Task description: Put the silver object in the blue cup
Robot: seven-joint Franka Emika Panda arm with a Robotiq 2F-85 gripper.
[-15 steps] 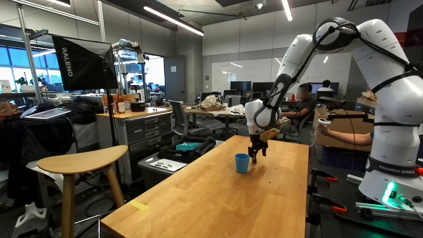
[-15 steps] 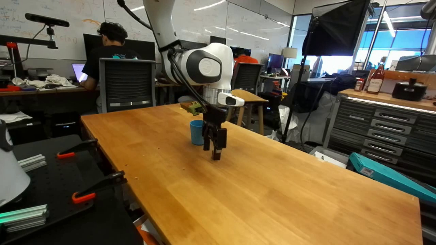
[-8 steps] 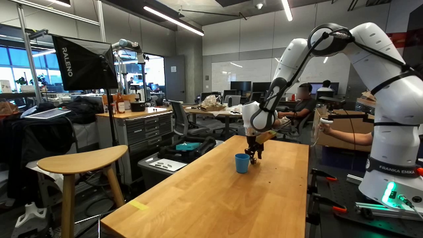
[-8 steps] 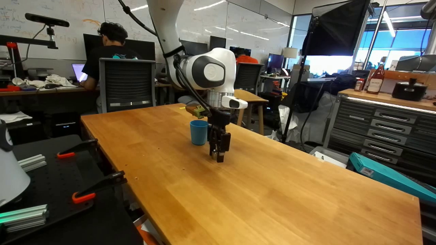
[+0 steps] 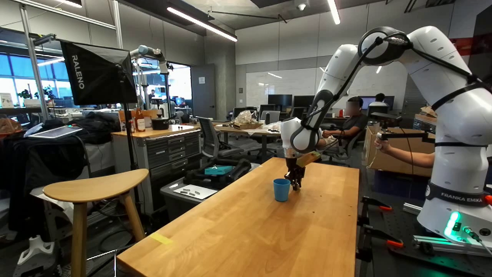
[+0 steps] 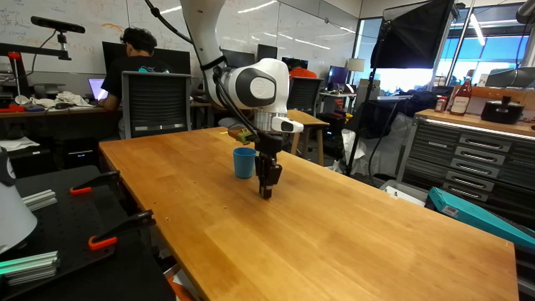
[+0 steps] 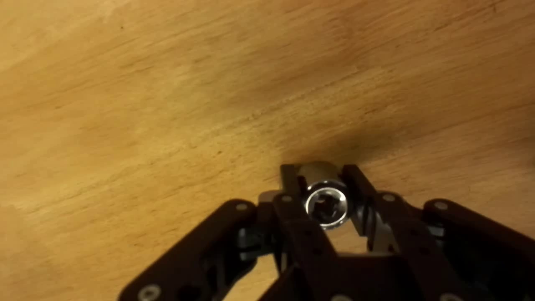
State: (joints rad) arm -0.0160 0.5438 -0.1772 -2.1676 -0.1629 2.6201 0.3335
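In the wrist view, the silver object (image 7: pixel 326 205), a short shiny metal cylinder with a hollow round top, stands upright between the fingertips. My gripper (image 7: pixel 319 169) is shut on it, one dark finger pressed to each side. Both exterior views have the gripper (image 5: pixel 296 187) pointing straight down, its tips at table height; there the fingers (image 6: pixel 271 171) mostly hide the silver object. Close beside the gripper, the blue cup (image 5: pixel 281 190) stands upright on the table, apart from the fingertips. The same blue cup (image 6: pixel 244 163) is out of the wrist view.
The long wooden table (image 6: pixel 317 234) carries the cup and silver object. Clamps with orange tips (image 6: pixel 102 242) grip the black platform by the robot's base. A wooden stool (image 5: pixel 96 186) and a grey bin (image 5: pixel 177 204) stand beside the table. A person's hand (image 5: pixel 382 145) holds a controller near the arm.
The gripper has come down a little and shifted sideways onto the silver object. Its fingers stood apart a second ago and have since shut on it. The cup has not moved.
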